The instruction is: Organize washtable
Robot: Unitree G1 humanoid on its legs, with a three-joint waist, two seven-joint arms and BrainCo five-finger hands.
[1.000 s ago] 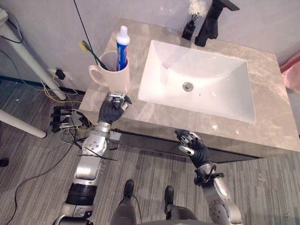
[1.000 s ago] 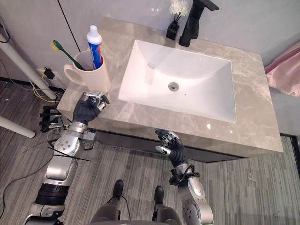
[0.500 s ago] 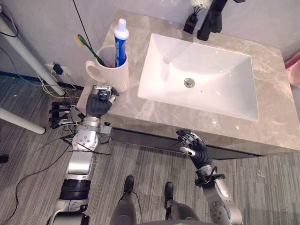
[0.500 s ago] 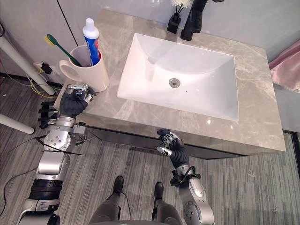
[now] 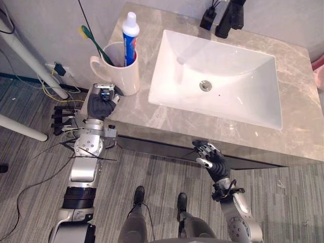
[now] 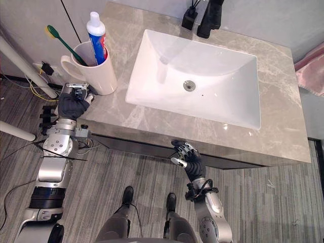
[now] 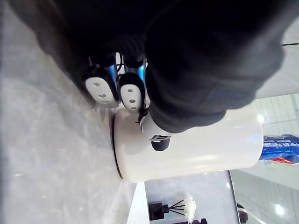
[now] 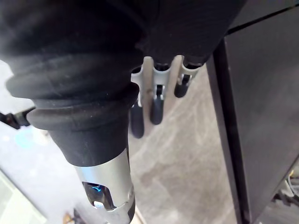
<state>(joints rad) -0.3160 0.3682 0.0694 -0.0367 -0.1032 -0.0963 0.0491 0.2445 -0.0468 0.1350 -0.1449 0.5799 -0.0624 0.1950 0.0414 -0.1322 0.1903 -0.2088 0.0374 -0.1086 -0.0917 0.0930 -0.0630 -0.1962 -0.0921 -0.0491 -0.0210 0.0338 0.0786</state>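
While the left hand (image 5: 99, 106) curls empty beside a glossy mug (image 5: 125, 76), the right hand (image 5: 212, 161) hangs loose-fingered.

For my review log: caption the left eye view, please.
Left robot hand beside a white mug holding toothpaste and toothbrush on the washtable; right robot hand below its front edge.

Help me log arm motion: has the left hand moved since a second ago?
Yes. Against the mug, the left hand has slid leftward, from in front of its base to the counter's left front corner.
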